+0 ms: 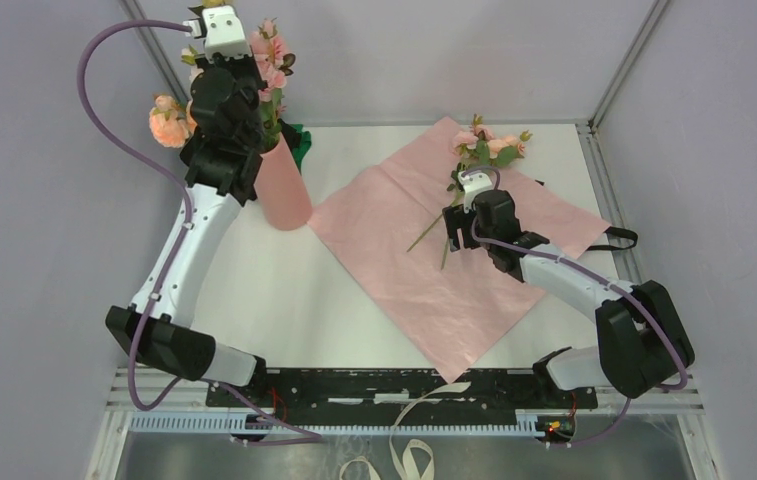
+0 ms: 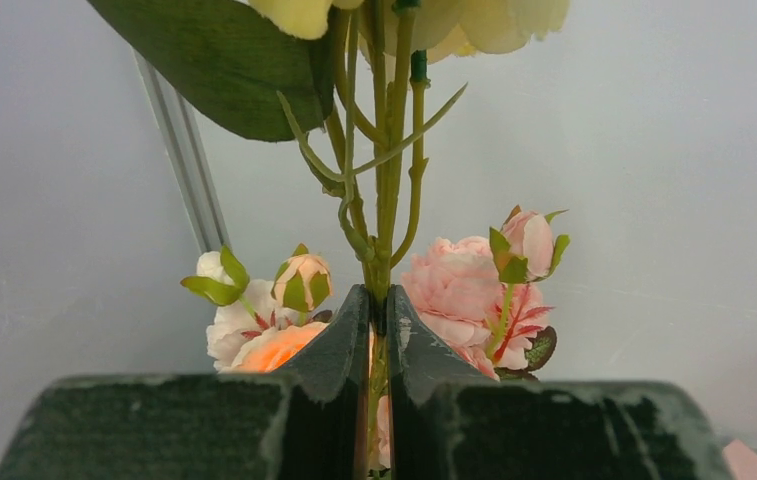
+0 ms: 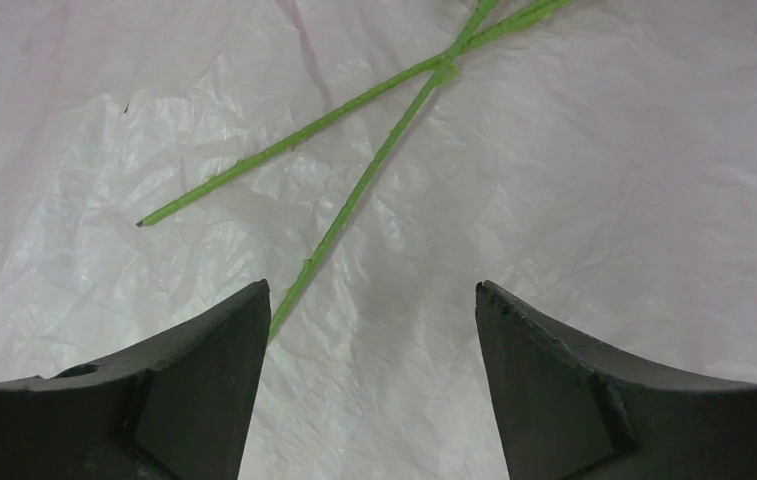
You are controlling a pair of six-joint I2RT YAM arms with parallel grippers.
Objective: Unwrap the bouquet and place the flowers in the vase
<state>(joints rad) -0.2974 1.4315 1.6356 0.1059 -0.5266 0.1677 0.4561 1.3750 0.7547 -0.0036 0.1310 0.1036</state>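
Note:
The salmon-pink vase (image 1: 285,188) stands at the back left with peach and pink flowers (image 1: 270,56) in it. High above it, my left gripper (image 2: 379,303) is shut on thin green stems (image 2: 386,180) that carry pale yellow blooms (image 2: 499,15). In the left wrist view a pink rose (image 2: 454,285) and a peach one (image 2: 269,347) show behind the fingers. The bouquet's paper (image 1: 424,285) lies spread flat, pink side up. On it lie more flowers (image 1: 491,147). My right gripper (image 3: 374,290) hangs open just over their two crossed stems (image 3: 394,125).
A black ribbon (image 1: 618,238) lies at the paper's right edge. A dark green lump (image 1: 300,140) sits behind the vase. Grey walls and metal posts (image 2: 186,160) close in the table on three sides. White straps (image 1: 406,455) hang below the front rail.

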